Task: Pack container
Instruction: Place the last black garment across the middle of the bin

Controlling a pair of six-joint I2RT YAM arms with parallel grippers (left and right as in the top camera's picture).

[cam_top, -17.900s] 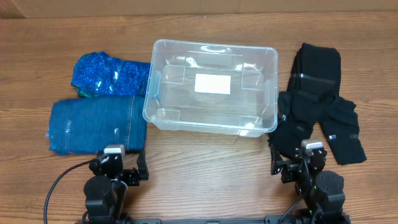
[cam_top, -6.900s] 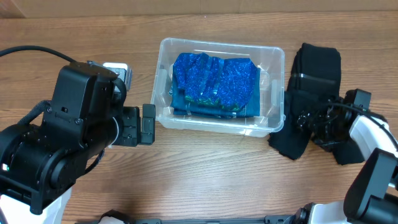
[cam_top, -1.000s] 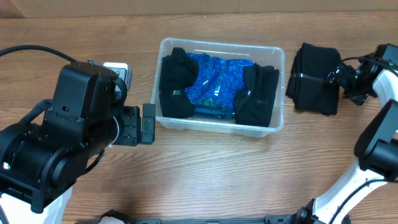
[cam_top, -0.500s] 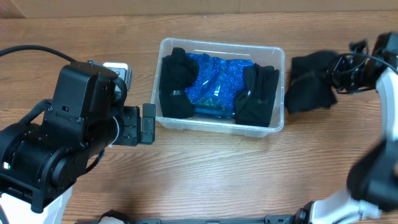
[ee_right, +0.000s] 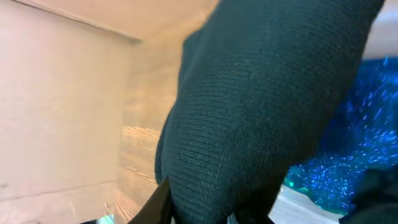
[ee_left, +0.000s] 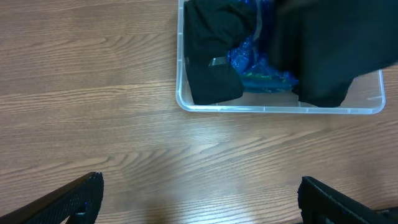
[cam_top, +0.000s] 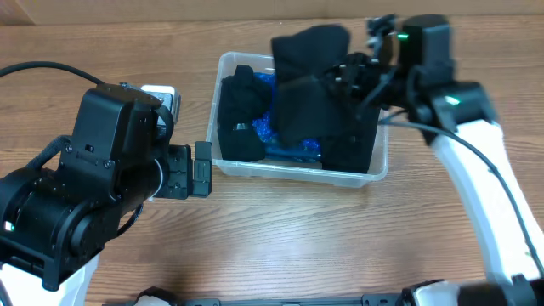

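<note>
Container (cam_top: 297, 175), clear plastic, sits toward the far edge of the desk (cam_top: 280, 246), about midway between its left and right edges. Inside lie a blue sparkly cloth (cam_top: 263, 127) and a folded black piece (cam_top: 238, 119) at the end nearer the desk's left edge. The right pincer (cam_top: 353, 76) is clamped on a black garment (cam_top: 310, 93), which hangs over the container's middle. The left pincer (cam_top: 197, 170), fingers wide apart, hovers just beside the container's near-left corner.

Large black garment (cam_top: 310, 85) above sparkly blue fabric (ee_left: 249, 59); wooden table (cam_top: 297, 229).
</note>
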